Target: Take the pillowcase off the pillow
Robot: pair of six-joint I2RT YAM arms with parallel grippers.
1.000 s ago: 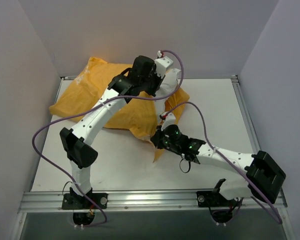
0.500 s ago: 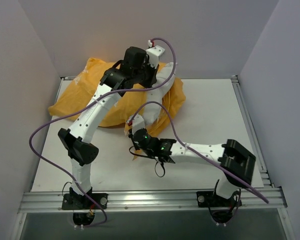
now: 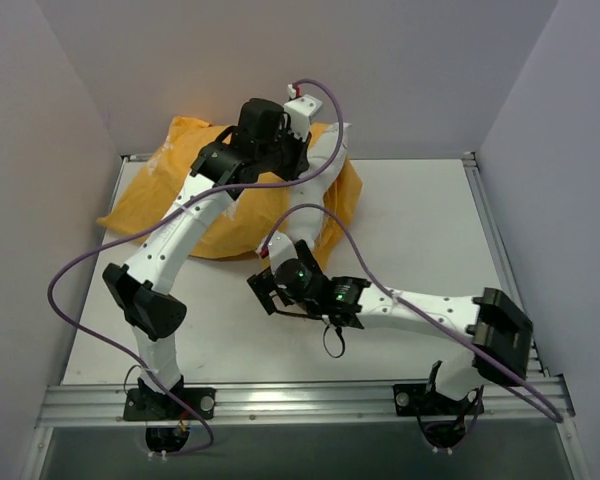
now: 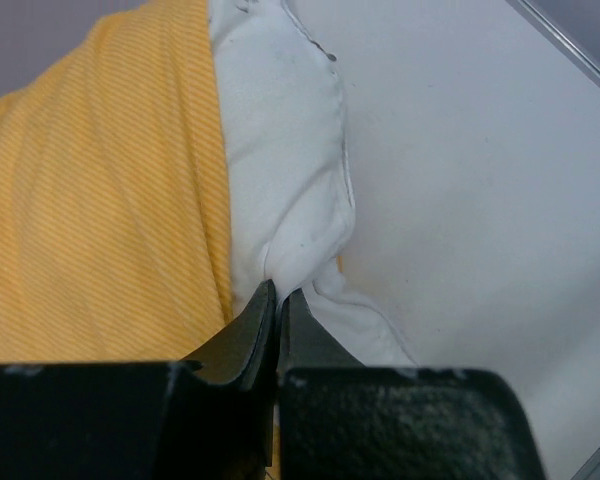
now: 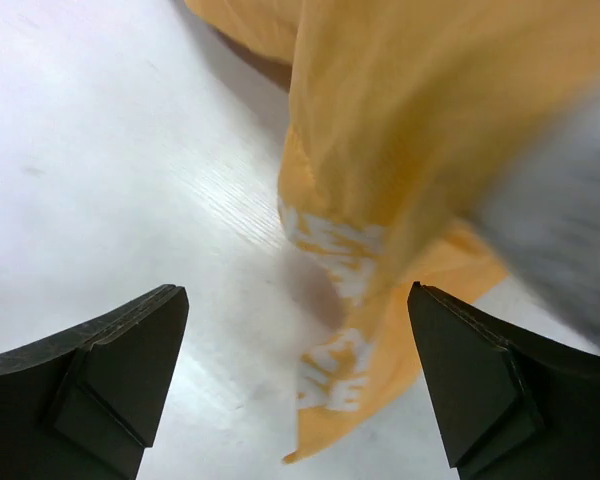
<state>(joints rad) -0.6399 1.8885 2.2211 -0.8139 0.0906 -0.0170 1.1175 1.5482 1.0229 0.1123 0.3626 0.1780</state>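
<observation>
The orange-yellow pillowcase (image 3: 160, 195) lies bunched at the back left of the table, still round most of the white pillow (image 3: 330, 150). My left gripper (image 3: 305, 150) is at the pillow's bare right end. In the left wrist view it (image 4: 278, 295) is shut on a pinch of the pillow's white edge (image 4: 285, 160), with the pillowcase (image 4: 100, 200) beside it. My right gripper (image 3: 265, 292) is low, in front of the heap. In the right wrist view it (image 5: 295, 290) is open, and a loose corner of the pillowcase (image 5: 380, 200) with white marks hangs between the fingers, touching neither.
The white table (image 3: 420, 230) has metal rails along its right and near edges (image 3: 280, 400). Grey walls close in at the left, back and right. Purple cables (image 3: 80, 280) loop off both arms above the table.
My right gripper has opened and let go of the pillowcase corner, after moving left across the table. My left arm has drawn the pillow's end a little back and left.
</observation>
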